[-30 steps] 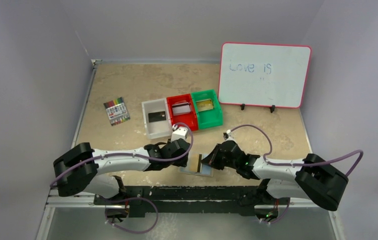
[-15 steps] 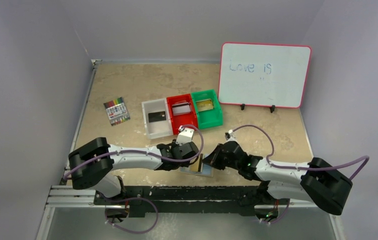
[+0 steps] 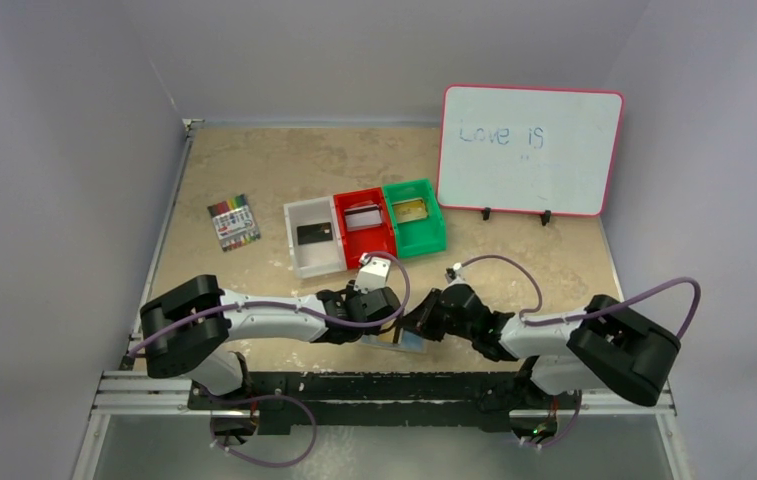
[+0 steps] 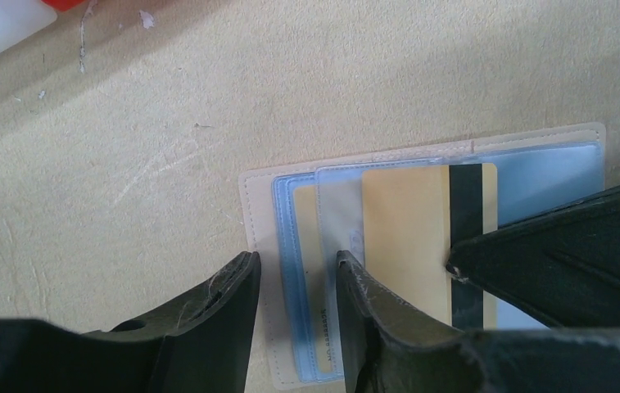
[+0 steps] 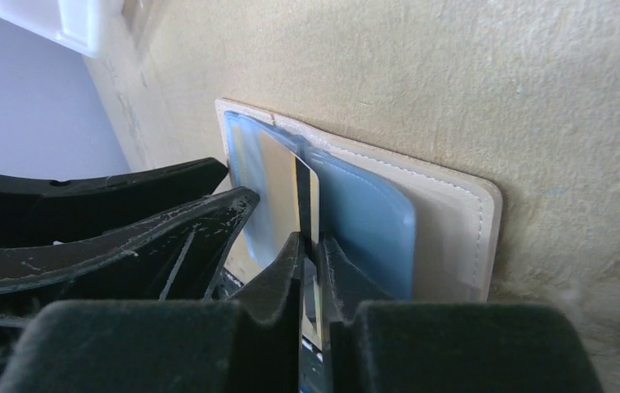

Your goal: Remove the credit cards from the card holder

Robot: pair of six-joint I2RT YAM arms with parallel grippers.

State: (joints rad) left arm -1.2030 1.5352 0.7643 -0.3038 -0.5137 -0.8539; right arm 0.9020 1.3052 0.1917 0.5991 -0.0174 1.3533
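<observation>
Grey walls stand around a tan table (image 3: 254, 170). From above, a whiteboard (image 3: 529, 150) stands at the back. A white bin (image 3: 319, 264), a red bin (image 3: 374, 250) and a green bin (image 3: 424, 244) sit in a row, with a pack of markers (image 3: 234, 223) off to the left. The left arm (image 3: 264, 312) and the right arm (image 3: 539, 335) meet over the card holder (image 3: 401, 340), which lies open near the front edge. There is lots of bare table between it and the bins.

The left wrist view shows the left gripper (image 4: 294, 270) with its fingers spread a little. They hold nothing. The holder's pale side edge and blue pockets lie between them. I think they are there to stop the holder from sliding. The gold card (image 4: 405, 237) with the dark stripe lies on the pockets, and a right finger (image 4: 536, 262) meets it at the stripe.

In the right wrist view, the right gripper (image 5: 310, 246) has its fingers almost together, pinching the card's thin edge. The left fingers (image 5: 167, 237) are just beside it, so that side is crowded. The holder's outer edge has free table past it.
</observation>
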